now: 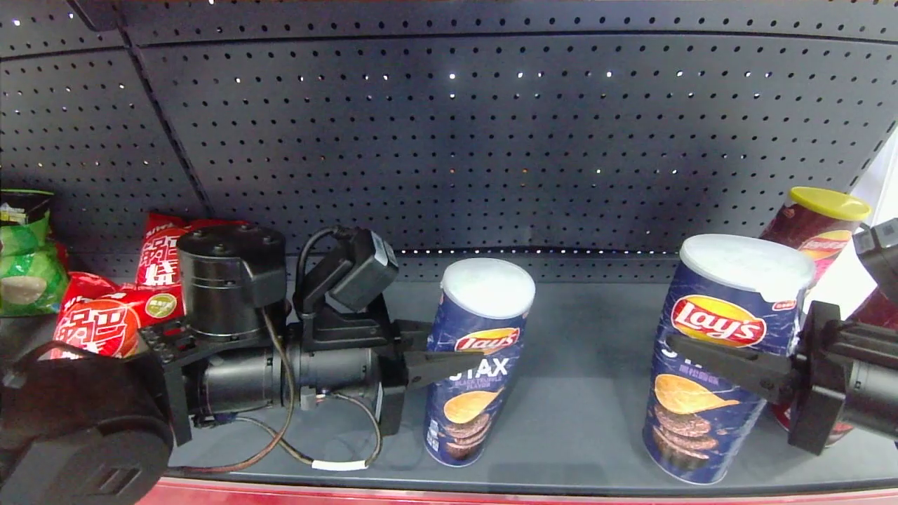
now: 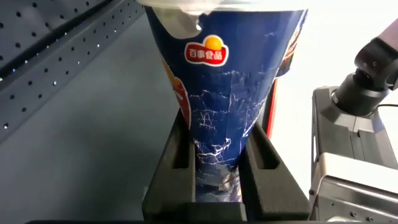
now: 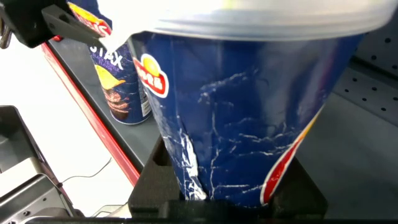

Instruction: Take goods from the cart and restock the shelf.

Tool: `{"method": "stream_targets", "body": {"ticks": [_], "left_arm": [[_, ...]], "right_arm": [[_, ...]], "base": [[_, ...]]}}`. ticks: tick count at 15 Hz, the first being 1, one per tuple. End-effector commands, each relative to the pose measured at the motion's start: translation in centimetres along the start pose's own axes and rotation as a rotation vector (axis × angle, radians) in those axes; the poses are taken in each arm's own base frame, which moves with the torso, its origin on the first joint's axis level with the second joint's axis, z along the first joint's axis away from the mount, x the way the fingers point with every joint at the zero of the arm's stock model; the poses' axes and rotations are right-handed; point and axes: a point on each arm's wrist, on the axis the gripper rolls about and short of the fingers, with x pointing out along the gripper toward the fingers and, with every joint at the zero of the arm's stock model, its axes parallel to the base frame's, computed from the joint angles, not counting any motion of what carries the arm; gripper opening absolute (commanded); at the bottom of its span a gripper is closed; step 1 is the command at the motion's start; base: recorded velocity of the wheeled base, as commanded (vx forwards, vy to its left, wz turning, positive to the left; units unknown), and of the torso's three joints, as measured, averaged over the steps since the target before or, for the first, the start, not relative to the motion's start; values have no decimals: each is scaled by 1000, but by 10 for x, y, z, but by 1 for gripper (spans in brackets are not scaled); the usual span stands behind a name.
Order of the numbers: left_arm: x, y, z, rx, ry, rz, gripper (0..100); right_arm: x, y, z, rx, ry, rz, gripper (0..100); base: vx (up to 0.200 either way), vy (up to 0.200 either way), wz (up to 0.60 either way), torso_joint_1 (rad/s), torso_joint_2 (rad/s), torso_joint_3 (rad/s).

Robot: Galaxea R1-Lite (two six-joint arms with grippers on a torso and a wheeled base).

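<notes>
Two blue chip cans with white lids are on the dark shelf (image 1: 593, 400). My left gripper (image 1: 452, 351) is shut on the smaller-looking can (image 1: 477, 393) at mid-shelf, which leans slightly with its base on the board. In the left wrist view that can (image 2: 217, 106) sits between the black fingers (image 2: 177, 155). My right gripper (image 1: 733, 354) is shut on the other blue can (image 1: 715, 421) at the right, near the front edge. The right wrist view has this can (image 3: 249, 118) clamped in my right gripper (image 3: 230, 186), with the first can (image 3: 118, 87) farther off.
A red can with a yellow lid (image 1: 817, 224) stands behind the right blue can. Red snack bags (image 1: 105, 315) and a green bag (image 1: 24, 259) lie at the shelf's left. A perforated back panel (image 1: 491, 140) closes the rear. A red lip (image 1: 491, 496) edges the front.
</notes>
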Motion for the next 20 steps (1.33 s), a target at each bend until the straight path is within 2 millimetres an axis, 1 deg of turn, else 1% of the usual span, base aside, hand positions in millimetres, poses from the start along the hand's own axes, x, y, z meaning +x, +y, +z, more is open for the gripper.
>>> {"method": "stream_targets", "body": {"ticks": [1, 2, 6, 11, 15, 16, 17, 20], "left_arm": [[-8, 0, -5, -16, 16, 16, 0], [-10, 1, -7, -20, 20, 23, 100], [-18, 8, -7, -25, 16, 59, 100], [-21, 8, -10, -30, 22, 68, 100], [-31, 13, -15, -44, 35, 108, 100], [-31, 13, -15, -44, 35, 108, 100], [-37, 16, -19, -53, 41, 130, 100], [-42, 11, -15, -41, 27, 131, 100]], "right_arm": [[0, 0, 0, -1, 0, 1, 0], [0, 0, 0, 0, 0, -1, 0], [-1, 1, -3, 2, 7, 2, 0], [-1, 1, -3, 2, 7, 2, 0], [-1, 1, -3, 2, 7, 2, 0], [-1, 1, -3, 2, 7, 2, 0], [-1, 1, -3, 2, 7, 2, 0], [-1, 1, -3, 3, 9, 2, 0]], "base": [[0, 0, 0, 0, 0, 0], [0, 0, 0, 0, 0, 0], [0, 0, 0, 0, 0, 0], [0, 0, 0, 0, 0, 0], [0, 0, 0, 0, 0, 0], [0, 0, 0, 0, 0, 0], [0, 0, 0, 0, 0, 0], [0, 0, 0, 0, 0, 0]]}}
